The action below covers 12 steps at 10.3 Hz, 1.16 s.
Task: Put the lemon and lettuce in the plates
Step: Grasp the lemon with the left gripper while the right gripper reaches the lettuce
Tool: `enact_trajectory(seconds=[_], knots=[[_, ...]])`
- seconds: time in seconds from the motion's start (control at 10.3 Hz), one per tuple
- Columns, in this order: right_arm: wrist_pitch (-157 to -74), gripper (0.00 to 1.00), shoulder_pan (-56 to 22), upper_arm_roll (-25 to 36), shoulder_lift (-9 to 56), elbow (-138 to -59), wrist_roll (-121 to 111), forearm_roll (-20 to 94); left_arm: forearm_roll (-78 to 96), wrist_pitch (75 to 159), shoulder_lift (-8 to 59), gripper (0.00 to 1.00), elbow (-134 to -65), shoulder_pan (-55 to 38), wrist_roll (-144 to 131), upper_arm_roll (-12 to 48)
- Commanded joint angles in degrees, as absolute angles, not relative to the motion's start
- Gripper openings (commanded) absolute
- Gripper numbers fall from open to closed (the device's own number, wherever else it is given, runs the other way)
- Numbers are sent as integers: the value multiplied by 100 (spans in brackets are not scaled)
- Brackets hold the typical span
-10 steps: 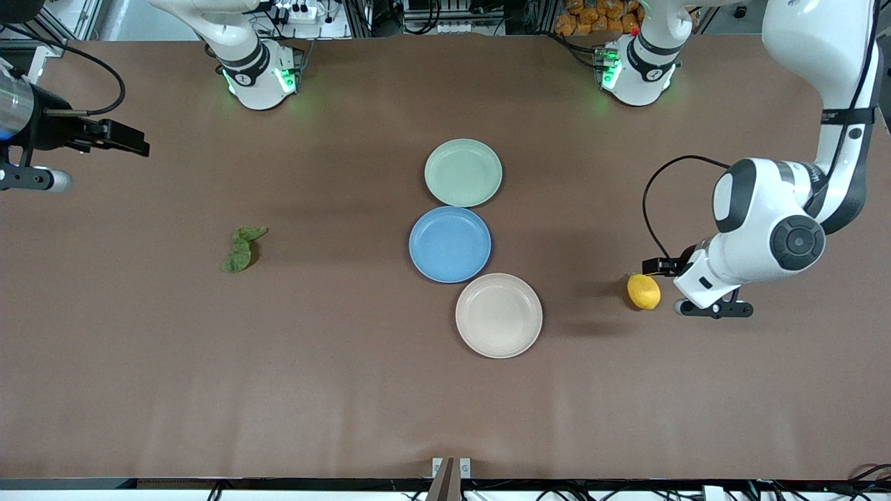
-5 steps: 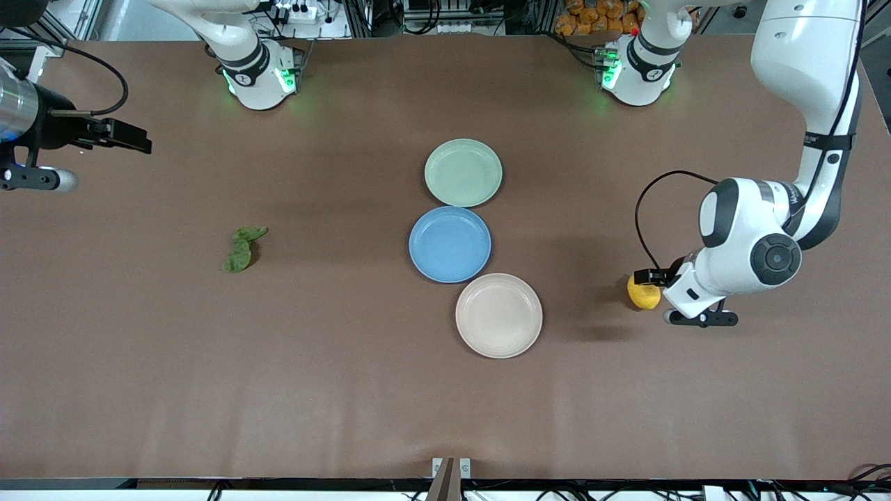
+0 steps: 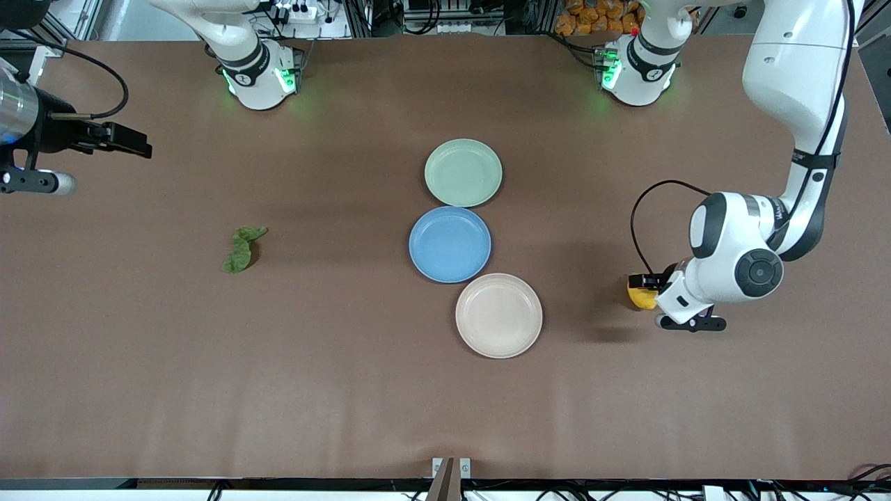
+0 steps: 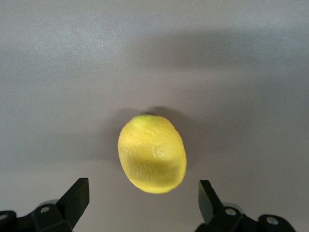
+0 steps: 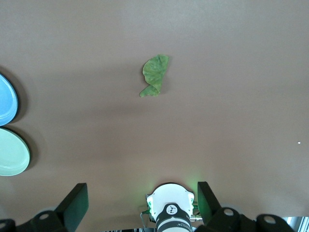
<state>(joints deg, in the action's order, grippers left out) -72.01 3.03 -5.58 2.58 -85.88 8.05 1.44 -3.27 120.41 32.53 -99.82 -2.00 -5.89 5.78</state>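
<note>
In the front view the left end effector (image 3: 644,291) is mostly hidden under its own wrist, and a black finger covers only the upper part of the lemon (image 3: 638,298). The left wrist view cuts off the fingers (image 4: 77,199) at the frame edge. The right end effector (image 3: 122,139) reaches in from the front view's edge, its arm largely out of frame. In the right wrist view the blue plate (image 5: 7,100) and green plate (image 5: 12,154) are cropped by the edge, and the fingers (image 5: 75,203) show only partly
</note>
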Motion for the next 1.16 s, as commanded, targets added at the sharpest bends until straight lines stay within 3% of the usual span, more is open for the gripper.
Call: enact_trajectory(seconds=[0.0, 0.39, 0.77, 0.87, 0.97, 1.06], knots=[[-7452, 100, 378, -606, 237, -8841, 817, 237, -554, 12050, 3524, 100, -9730, -176, -642, 580], [-8225, 100, 395, -606, 263, -9534, 748, 308, -536, 12059, 3691, 100, -9721, -228, -677, 580], [-9577, 100, 510, -598, 481, -10720, 729, 299, -545, 12059, 3849, 100, -9572, -246, -712, 580], [-10033, 100, 562, -598, 631, -10984, 729, 299, -519, 12154, 3876, 87, -9571, -246, -825, 580], [-10237, 100, 571, -598, 824, -11082, 729, 290, -519, 12207, 3893, 28, -9571, -255, -1174, 580], [-10326, 100, 571, -598, 1070, -11083, 729, 290, -545, 12208, 3902, 0, -9571, -264, -1273, 580]])
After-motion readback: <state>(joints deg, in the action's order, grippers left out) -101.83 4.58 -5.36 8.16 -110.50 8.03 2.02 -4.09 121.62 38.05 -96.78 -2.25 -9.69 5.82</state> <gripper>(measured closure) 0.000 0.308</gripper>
